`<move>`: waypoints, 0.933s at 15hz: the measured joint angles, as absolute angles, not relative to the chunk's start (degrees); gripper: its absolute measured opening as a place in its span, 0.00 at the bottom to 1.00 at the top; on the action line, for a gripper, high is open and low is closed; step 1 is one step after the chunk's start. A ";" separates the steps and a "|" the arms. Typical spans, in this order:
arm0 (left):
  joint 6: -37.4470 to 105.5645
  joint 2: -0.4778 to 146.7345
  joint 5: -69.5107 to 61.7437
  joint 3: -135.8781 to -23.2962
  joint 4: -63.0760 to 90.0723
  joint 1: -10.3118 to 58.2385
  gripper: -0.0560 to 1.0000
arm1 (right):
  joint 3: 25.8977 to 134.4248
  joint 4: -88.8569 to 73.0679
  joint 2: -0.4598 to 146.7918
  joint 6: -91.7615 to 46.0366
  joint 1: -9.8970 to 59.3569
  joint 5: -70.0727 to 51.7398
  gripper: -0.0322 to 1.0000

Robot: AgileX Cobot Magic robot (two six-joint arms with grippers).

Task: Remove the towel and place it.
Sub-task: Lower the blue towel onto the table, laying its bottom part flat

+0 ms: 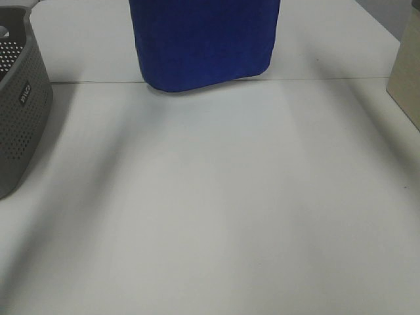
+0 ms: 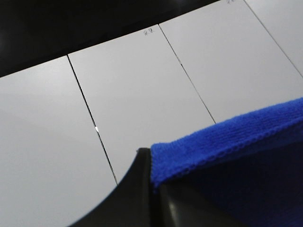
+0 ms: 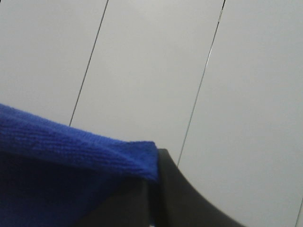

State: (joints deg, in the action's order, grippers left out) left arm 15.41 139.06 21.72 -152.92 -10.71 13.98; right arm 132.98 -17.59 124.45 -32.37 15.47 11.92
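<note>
- The high camera is showing the towel (image 1: 203, 42) hanging as a sheet toward the desk's (image 1: 216, 210) far side, with no grippers in frame.
- The wrist cameras are showing the left gripper (image 2: 151, 163) and right gripper (image 3: 152, 182) each pinching the towel's hem.
- The basket (image 1: 20, 98) is sitting at the left edge, and its contents cannot be seen.

The towel (image 1: 203, 46) is a royal-blue plush cloth hanging as a broad, flat sheet in the upper middle of the exterior view. Its top runs out of the frame, and its lower edge, rounded at both corners, sits level with the seam in the white table (image 1: 210, 210); whether it touches the surface cannot be told. The wrist views show its stitched upper edge pinched at one corner in the left gripper (image 2: 151, 156) and at the other in the right gripper (image 3: 154, 165).
</note>
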 joint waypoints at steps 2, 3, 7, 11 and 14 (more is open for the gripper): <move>14.67 139.17 16.90 -152.92 -11.86 13.98 0.05 | 132.98 -17.59 124.90 -32.20 15.47 8.88 0.05; 13.52 139.17 14.38 -152.92 -11.92 13.98 0.05 | 133.04 -17.59 124.90 -32.09 15.41 7.22 0.05; 11.34 137.74 -4.70 -153.04 -12.03 15.07 0.05 | 133.16 -17.88 124.39 -31.91 15.41 -6.65 0.05; 14.44 131.78 -37.01 -153.04 -8.14 16.56 0.05 | 133.16 -17.59 120.61 -29.56 15.41 -27.85 0.05; 17.42 128.00 -55.98 -153.04 -3.67 16.56 0.05 | 133.16 -17.42 116.60 -24.64 15.41 -48.01 0.05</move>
State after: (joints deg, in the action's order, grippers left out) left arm 17.42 128.00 -55.98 -153.04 -3.67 16.56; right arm 133.16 -17.42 116.60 -24.64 15.41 -48.01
